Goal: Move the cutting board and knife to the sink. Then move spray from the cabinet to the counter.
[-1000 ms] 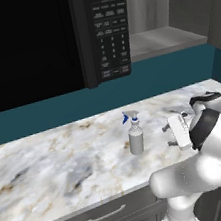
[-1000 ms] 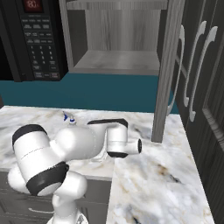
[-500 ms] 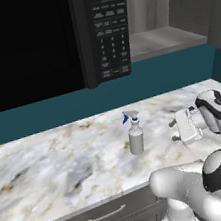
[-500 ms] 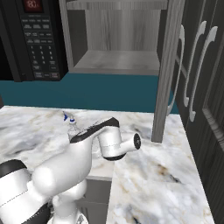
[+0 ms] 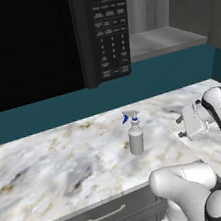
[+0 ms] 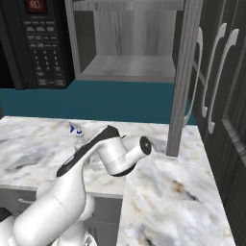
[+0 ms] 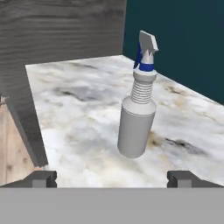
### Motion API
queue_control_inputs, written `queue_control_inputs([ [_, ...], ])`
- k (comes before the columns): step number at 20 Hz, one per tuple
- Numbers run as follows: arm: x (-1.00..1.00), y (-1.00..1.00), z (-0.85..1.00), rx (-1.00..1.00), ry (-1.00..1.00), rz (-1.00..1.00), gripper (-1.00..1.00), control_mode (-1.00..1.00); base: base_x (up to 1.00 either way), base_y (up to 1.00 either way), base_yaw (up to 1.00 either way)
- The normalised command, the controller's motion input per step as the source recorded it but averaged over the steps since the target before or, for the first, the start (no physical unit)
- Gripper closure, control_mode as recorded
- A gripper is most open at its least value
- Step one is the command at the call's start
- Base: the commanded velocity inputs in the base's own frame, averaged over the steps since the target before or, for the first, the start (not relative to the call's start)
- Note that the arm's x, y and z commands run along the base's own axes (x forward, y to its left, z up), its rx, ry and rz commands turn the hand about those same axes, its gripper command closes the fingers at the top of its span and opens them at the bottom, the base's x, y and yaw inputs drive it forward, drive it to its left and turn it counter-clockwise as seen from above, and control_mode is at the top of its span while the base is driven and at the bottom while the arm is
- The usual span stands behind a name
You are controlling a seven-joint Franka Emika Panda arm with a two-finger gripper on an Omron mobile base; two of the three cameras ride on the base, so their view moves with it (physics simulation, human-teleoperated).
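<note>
The small pale grey-white spray bottle (image 5: pixel 135 138) stands upright on the white-grey marble counter (image 5: pixel 65 160); the gripper (image 5: pixel 182 127), fingers spread, has drawn back rightward — job apparently finished.

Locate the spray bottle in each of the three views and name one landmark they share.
Left base view: the spray stands upright at centre, on the counter, left of the open gripper.
Right base view: the spray shows at left of centre, partly hidden behind the white arm.
Hand view: the spray stands right of centre, between the fingertips.
Shared landmark: the teal wall.
</note>
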Motion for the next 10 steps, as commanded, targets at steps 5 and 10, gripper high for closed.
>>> queue_control_inputs([
  [5, -0.32, 0.0, 0.39, -0.13, 0.07, -0.18, -1.0, -1.0, 0.0, 0.0, 0.0],
  [10, -0.25, 0.06, 0.4, -0.1, 0.1, -0.22, -1.0, -1.0, 0.0, 0.0, 0.0],
])
